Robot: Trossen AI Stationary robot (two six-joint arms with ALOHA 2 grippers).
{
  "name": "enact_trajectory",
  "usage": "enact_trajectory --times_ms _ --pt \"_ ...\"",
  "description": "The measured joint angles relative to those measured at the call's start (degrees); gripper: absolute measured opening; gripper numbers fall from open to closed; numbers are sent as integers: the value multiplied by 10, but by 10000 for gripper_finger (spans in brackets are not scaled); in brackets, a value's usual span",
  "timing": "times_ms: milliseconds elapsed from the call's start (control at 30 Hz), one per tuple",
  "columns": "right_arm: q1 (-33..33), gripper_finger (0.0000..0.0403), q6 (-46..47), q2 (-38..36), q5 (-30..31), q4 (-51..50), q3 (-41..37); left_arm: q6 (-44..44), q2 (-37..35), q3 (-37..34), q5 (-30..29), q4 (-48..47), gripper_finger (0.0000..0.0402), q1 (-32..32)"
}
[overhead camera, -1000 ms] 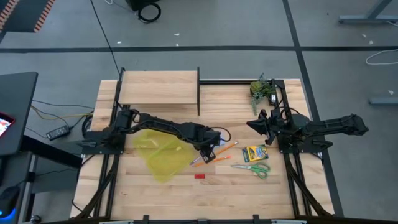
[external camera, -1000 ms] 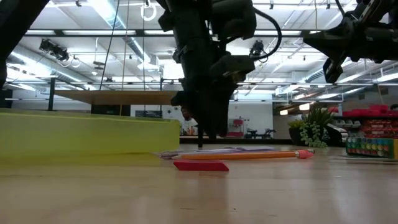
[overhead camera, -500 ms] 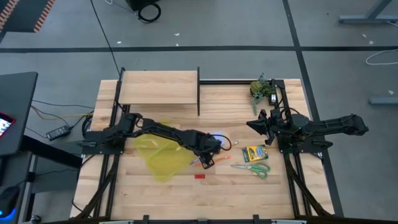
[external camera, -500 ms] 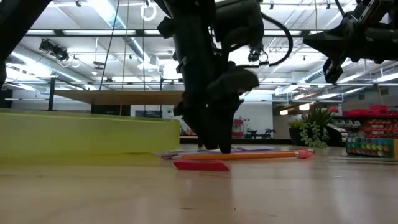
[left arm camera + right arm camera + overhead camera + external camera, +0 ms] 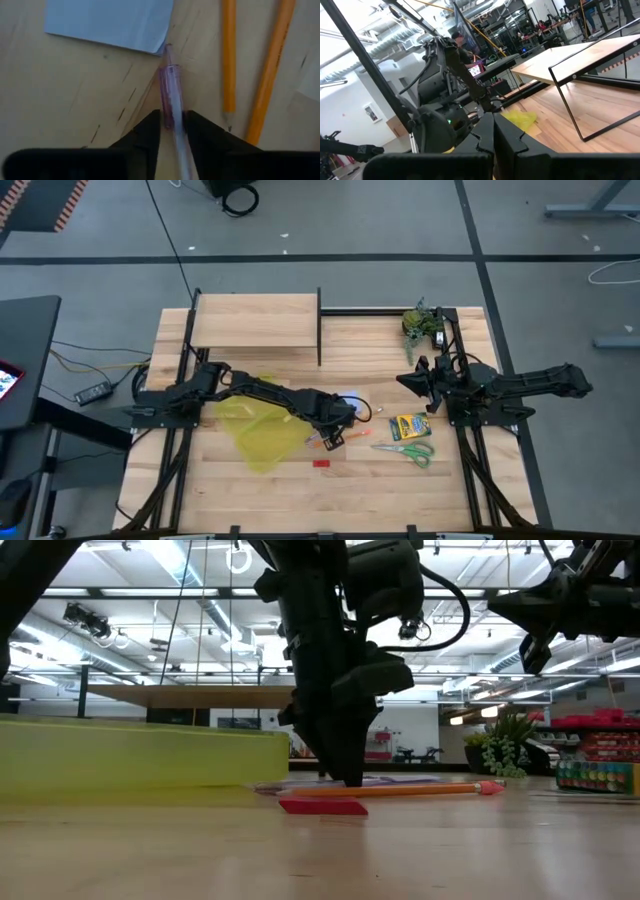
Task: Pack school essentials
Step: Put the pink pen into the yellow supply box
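My left gripper (image 5: 330, 436) is down at the table's middle, shut on a thin purple pen (image 5: 169, 82). Two orange pencils (image 5: 228, 60) lie flat beside it, and the pale blue note pad (image 5: 110, 22) lies just past the purple pen's tip. The tiny red eraser (image 5: 321, 463) lies nearer the front edge. The crayon box (image 5: 408, 425) and green-handled scissors (image 5: 410, 451) lie flat to the right. My right gripper (image 5: 415, 380) hangs raised at the right, shut and empty. My left gripper pinches the purple pen's shaft (image 5: 172, 117) between its two fingers (image 5: 150, 131), back from its tip. The fingers come from above, slanting down, one on each side of the shaft. The pen's front part lies on the table, its tip by the note pad's corner.
The yellow translucent plastic box lies left of my left gripper, under that arm. A raised wooden shelf (image 5: 255, 320) stands at the far left. A leafy clump (image 5: 420, 322) sits at the far right corner. Bare wood shows along the front edge.
My left gripper has gone down to the table and a little toward the near edge, tipping forward as it went. Its fingertips now stand at the pencils.
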Motion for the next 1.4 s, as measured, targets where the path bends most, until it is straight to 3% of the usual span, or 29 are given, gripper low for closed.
enact_trajectory --times_ms 167,267,967,1400 --pt "0 10 0 0 0 0 0 -1 1 -1 0 8 37 0" --pt "0 10 0 0 0 0 0 -6 2 -1 1 18 22 0" --pt "0 10 0 0 0 0 0 -51 -8 -3 9 64 32 20" --pt "0 10 0 0 0 -3 0 -56 -59 0 10 88 34 31"
